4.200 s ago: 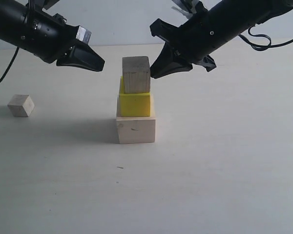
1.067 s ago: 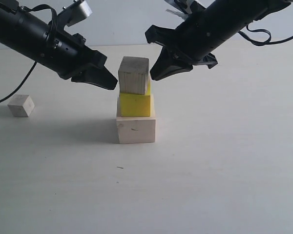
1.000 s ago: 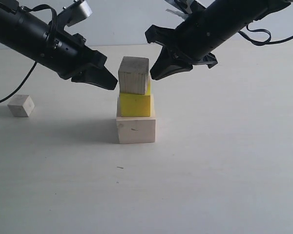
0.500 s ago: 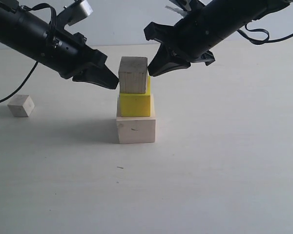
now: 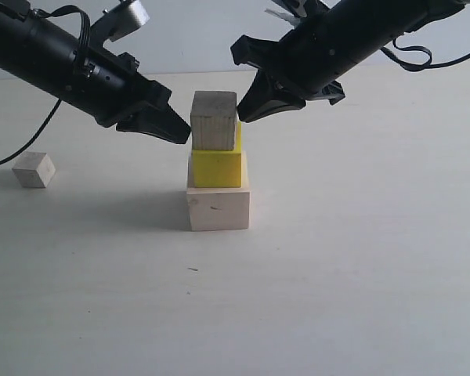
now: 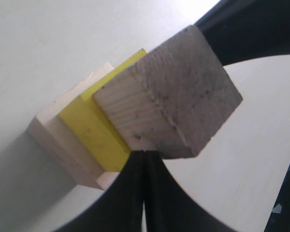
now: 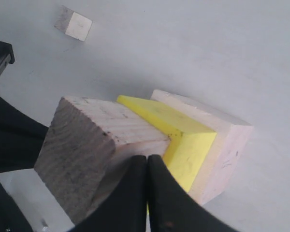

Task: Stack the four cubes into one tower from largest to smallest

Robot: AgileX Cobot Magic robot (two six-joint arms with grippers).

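In the exterior view you have three of the four cubes up: the large pale wood cube [image 5: 218, 207] on the tabletop [image 5: 337, 274], the yellow cube [image 5: 217, 168] on it, and the brownish grained cube [image 5: 214, 120] on top, sitting a little toward the left. The smallest pale cube [image 5: 34, 169] lies alone, well apart at far left, so I judge one placement is left. The left hand [image 5: 180, 133] and right hand [image 5: 247, 113] flank the brownish cube, both pinched closed and holding nothing. In the left wrist view the closed fingertips meet at the brownish cube's lower edge, and it sits skewed over the yellow one. In the right wrist view you see the same on the opposite side. No view shows any container.
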